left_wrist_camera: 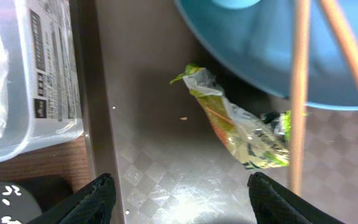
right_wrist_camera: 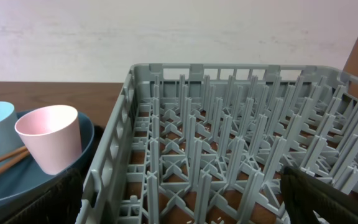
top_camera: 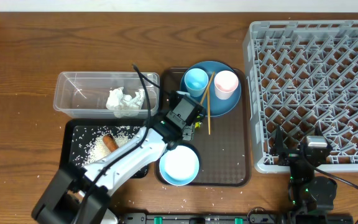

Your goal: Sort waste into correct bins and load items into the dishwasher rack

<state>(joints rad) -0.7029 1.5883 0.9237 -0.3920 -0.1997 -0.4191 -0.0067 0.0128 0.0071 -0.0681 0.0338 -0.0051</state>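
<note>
As seen from overhead and from both wrists.

Left gripper [left_wrist_camera: 185, 202]: hangs over the dark brown serving tray [top_camera: 229, 158], at the near-left rim of the round blue plate [top_camera: 224, 104]; fingers [left_wrist_camera: 95, 199] spread fairly wide, gripping nothing.

Crumpled wrapper with green-yellow print [left_wrist_camera: 241, 127]: lies on the tray floor between the two fingertips in the wrist view, close against the plate's rim; contact with the plate not discernible.

Right gripper [right_wrist_camera: 182, 208]: sits at the near-left corner of the grey dishwasher rack [top_camera: 316, 74]; fingers at their widest, empty; faces across the upright pegs.

Plate: carries the light blue cup [top_camera: 196, 81] and the pink cup [top_camera: 226, 84], both upright; two wooden chopsticks [top_camera: 207, 106] between the cups, running off the near rim onto the tray.

White-blue bowl [top_camera: 179, 165]: stands at the tray's near-left corner, just beside the left arm.

Clear plastic tub [top_camera: 73, 99]: stands left of the tray; holds crumpled white paper [top_camera: 126, 99].

Black tray [top_camera: 73, 132]: lies just in front of the tub; holds the orange carrot [top_camera: 109, 142] among loose white rice grains [top_camera: 95, 148].

Wooden table [top_camera: 17, 62]: bears a few stray grains.
</note>
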